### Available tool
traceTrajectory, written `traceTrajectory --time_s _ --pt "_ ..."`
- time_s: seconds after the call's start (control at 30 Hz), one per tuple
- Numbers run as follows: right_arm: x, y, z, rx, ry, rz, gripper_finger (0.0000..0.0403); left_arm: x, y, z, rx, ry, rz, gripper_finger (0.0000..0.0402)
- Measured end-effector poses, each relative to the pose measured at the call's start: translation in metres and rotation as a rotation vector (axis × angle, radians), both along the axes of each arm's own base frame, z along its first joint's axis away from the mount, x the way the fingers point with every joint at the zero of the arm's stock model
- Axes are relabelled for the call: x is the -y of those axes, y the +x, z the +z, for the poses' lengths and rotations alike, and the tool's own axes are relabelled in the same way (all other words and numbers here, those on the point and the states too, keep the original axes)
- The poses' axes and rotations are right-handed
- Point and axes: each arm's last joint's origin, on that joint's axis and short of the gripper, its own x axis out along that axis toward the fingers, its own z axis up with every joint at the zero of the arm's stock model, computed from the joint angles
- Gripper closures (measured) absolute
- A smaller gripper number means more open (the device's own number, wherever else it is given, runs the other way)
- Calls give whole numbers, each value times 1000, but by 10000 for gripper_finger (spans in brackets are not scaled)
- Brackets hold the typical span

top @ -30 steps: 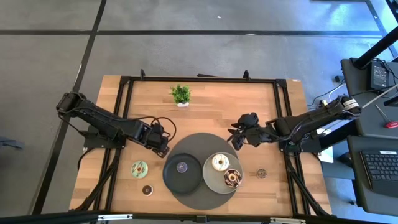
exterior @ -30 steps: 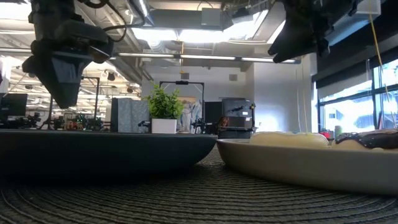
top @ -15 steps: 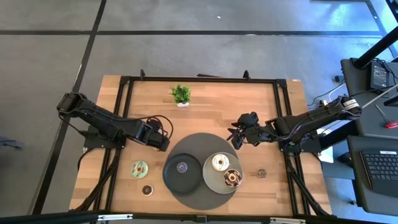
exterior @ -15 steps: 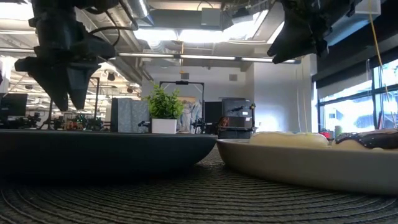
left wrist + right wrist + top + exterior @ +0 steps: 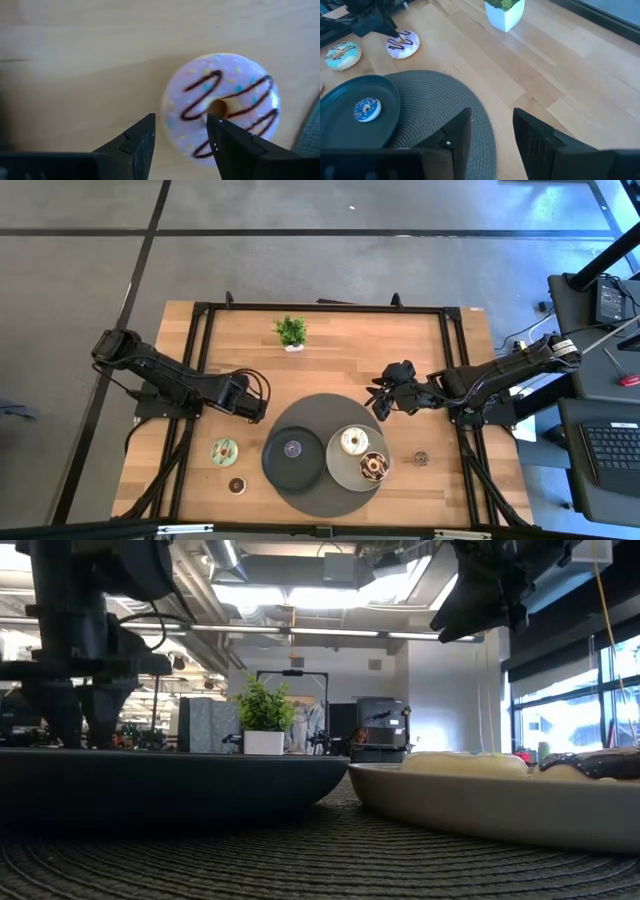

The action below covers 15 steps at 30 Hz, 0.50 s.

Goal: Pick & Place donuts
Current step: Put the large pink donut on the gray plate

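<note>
Pink icing with dark stripes marks the pink donut (image 5: 221, 105), which lies flat on the bare wood of the tabletop (image 5: 340, 345) just off the round woven mat (image 5: 315, 408), toward the left edge. The left hand (image 5: 180, 132) hangs low right over it, fingers (image 5: 142, 137) parted narrowly, with the ring's near edge showing in the gap between them; whether they touch it cannot be told. From the right wrist view the same donut (image 5: 403, 43) sits under that dark hand, with the green-iced donut (image 5: 342, 55) close beside it on the wood, nearer the front left corner.

On the mat, a small blue-iced donut (image 5: 367, 108) rests in the dark plate (image 5: 275, 460), and the lighter plate (image 5: 345, 470) beside it carries the white donut (image 5: 353, 441) and the chocolate donut (image 5: 374, 465). Tiny donuts lie on the wood, one near the front left corner (image 5: 237, 485) and one toward the right edge (image 5: 421, 458).

The right hand (image 5: 492, 135) hangs above the tabletop beyond the mat's right side, fingers apart and holding nothing.
</note>
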Motion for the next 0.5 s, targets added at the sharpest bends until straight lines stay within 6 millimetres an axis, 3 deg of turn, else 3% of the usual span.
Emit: traceTrajectory --time_s 0.27,0.5 --pt "0 0 0 0 0 0 256 -1 -2 -14 51 -22 47 243" --pt "0 0 0 7 2 0 256 -1 -3 -14 58 -12 48 292"
